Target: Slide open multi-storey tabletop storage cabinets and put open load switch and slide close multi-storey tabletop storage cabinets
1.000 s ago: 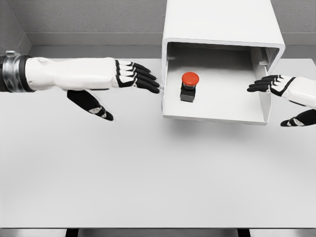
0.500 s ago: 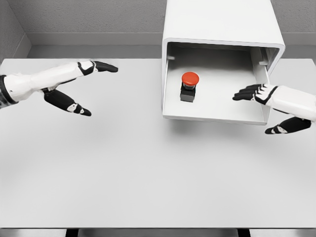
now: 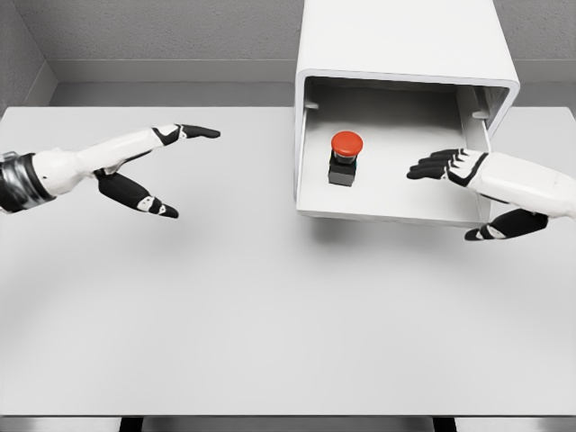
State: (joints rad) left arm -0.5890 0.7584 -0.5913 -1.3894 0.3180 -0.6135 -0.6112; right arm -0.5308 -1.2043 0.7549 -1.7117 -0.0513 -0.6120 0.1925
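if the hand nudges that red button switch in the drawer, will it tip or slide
The switch looks top-heavy: a wide red cap on a narrower dark base, so a high push may tip it. It stands free on the smooth drawer floor, so a low nudge probably slides it. It looks rigid.

Open drawer (image 3: 396,211) front, only the switch (image 3: 346,157) inside, walls flanking.

switch (image 3: 346,155) in open drawer (image 3: 396,205) | right hand (image 3: 477,184) over drawer, spread | left hand (image 3: 148,166) spread above table (image 3: 270,315)
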